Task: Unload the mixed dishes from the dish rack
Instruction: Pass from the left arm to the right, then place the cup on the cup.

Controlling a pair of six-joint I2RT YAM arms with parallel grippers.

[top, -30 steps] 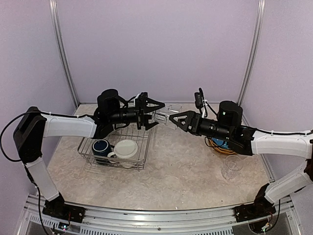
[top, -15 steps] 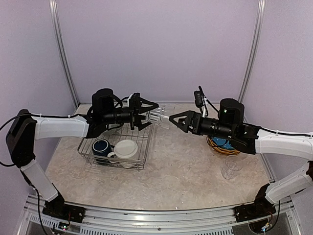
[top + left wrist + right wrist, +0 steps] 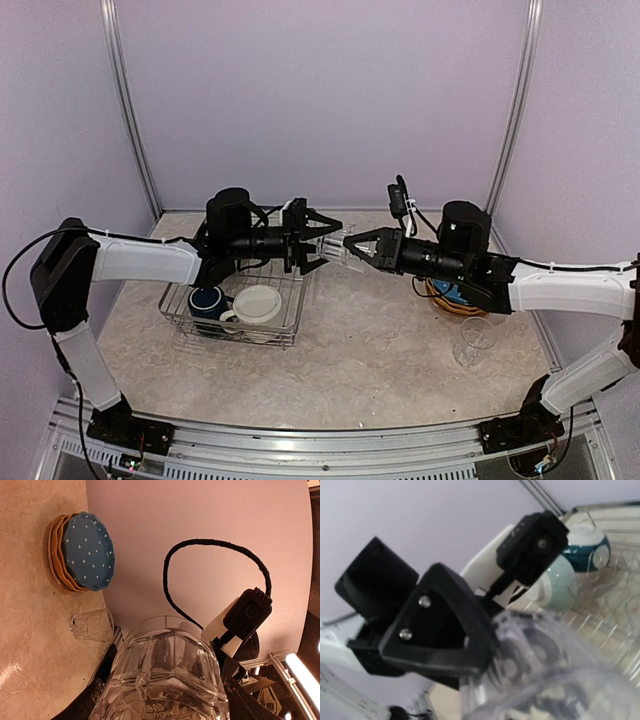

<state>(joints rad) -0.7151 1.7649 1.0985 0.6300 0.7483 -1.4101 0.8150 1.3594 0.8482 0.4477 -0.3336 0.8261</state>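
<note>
**Mid-air handover of a glass, centre of the top view.** The left gripper point(image 3: 328, 244) is clamped on a clear drinking glass point(image 3: 337, 247), which is held off the table; in the left wrist view this glass point(image 3: 165, 680) fills the lower centre of the frame between the two black fingers. The right gripper point(image 3: 353, 250) meets the glass from the opposite side, its fingers nearly shut on the wall at the free end. Whether they have taken a firm hold cannot be told, as the right wrist view shows only a blurred glass wall in its lower right.

Left of centre, below the left arm, the dish rack point(image 3: 180, 312) stands on the table point(image 3: 370, 350). It holds a navy mug point(image 3: 207, 299) and, just beside it, a cream mug point(image 3: 258, 303); both also show at the upper right of the right wrist view.

At the right of the top view, partly hidden behind the right arm, lies the stack of plates point(image 3: 448, 294). The left wrist view shows it at upper left, yellow-orange plates with a blue white-dotted one point(image 3: 87, 550) on top. Near the stack, at the lower right of the top view, a second glass point(image 3: 472, 342) stands upright on the table.

*Progress, as judged:* the plates and one glass are unloaded, one glass is in transfer between the arms, and the two mugs are left in the rack, so the task appears well past its midpoint
</note>
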